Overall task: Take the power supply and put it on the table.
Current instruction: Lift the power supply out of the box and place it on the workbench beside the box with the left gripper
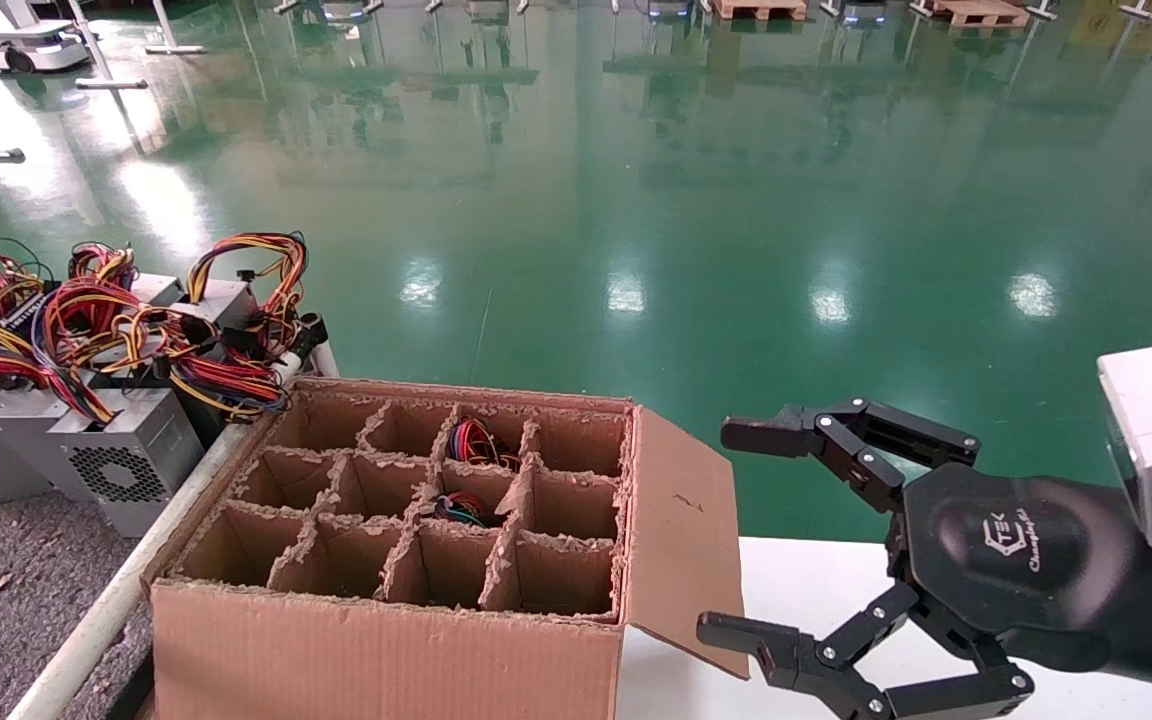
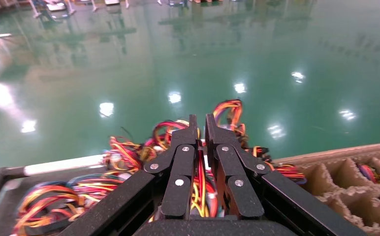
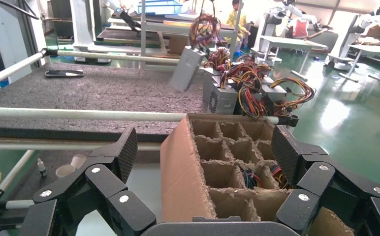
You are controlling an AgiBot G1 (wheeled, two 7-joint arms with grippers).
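Power supply hangs tilted in the air above the far part of the table, with its wire bundle going up from it. In the left wrist view the left gripper has its fingers drawn almost together, and red and yellow wires show between them, so it is gripping this unit by the wires. Under it the table has much bare room. Other grey units stand crowded at the table corner, close to the white rail. The brown divided carton sits just beside this rail, its flap open toward the right. The right gripper is over the white tabletop, near the flap edge, with fingers spread wide and holding nothing.
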